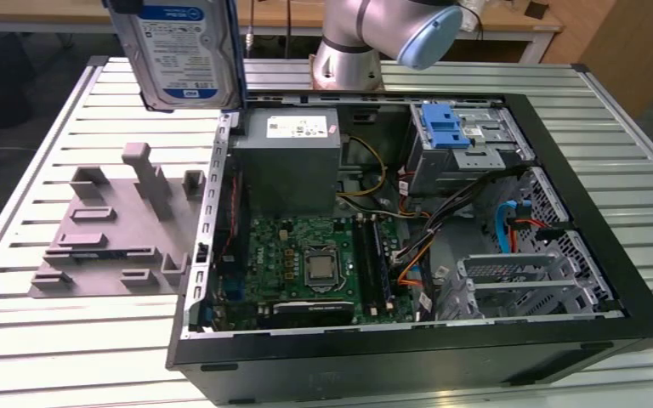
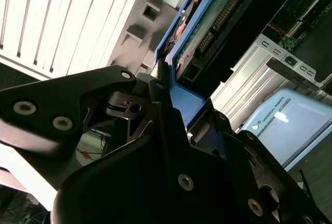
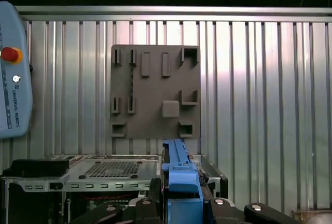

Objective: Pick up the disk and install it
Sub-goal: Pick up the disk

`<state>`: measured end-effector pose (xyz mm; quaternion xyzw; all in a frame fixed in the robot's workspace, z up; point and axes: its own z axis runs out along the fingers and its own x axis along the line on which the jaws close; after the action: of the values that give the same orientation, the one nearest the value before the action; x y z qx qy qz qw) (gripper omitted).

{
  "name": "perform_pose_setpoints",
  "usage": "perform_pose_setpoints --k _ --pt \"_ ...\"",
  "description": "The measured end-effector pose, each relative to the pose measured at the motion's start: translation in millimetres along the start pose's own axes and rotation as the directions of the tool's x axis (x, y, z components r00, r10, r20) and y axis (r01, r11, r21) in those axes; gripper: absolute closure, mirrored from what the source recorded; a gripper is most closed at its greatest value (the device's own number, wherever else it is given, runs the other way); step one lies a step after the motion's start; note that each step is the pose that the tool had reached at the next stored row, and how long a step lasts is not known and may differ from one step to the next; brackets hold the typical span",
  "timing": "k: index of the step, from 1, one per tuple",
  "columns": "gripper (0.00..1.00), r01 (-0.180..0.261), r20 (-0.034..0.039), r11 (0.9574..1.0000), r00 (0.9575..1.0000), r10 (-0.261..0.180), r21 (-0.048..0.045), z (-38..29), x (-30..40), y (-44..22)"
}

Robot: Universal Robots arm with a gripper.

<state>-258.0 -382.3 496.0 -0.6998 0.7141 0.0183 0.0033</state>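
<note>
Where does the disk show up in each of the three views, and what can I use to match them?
Exterior view: the disk is held upright, label showing, toward the exterior view's left, above the computer case corner.
Second wrist view: the disk shows its circuit-board side, its blue frame clamped in the gripper.
First wrist view: the disk is seen edge-on, between the gripper's fingers.
Shared landmark: the slatted metal table.

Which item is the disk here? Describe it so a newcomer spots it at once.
Start at the open black computer case on the slatted table. Above its far corner on the exterior view's left, the disk is held upright in the air, clamped in the gripper. Unlike the boxy grey power supply inside the case, it is thin, blue-framed, with a blue-and-white label.
</note>
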Motion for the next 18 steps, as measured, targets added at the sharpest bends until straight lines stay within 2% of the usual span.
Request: perform_pose_setpoints --k 10,18 --pt "0.64 0.000 0.0001 1.0000 1.0000 0.000 0.0001 -0.1 -0.1 -5.7" --pt "0.64 0.000 0.0001 1.0000 1.0000 0.000 0.0001 -0.2 -0.3 -13.7"
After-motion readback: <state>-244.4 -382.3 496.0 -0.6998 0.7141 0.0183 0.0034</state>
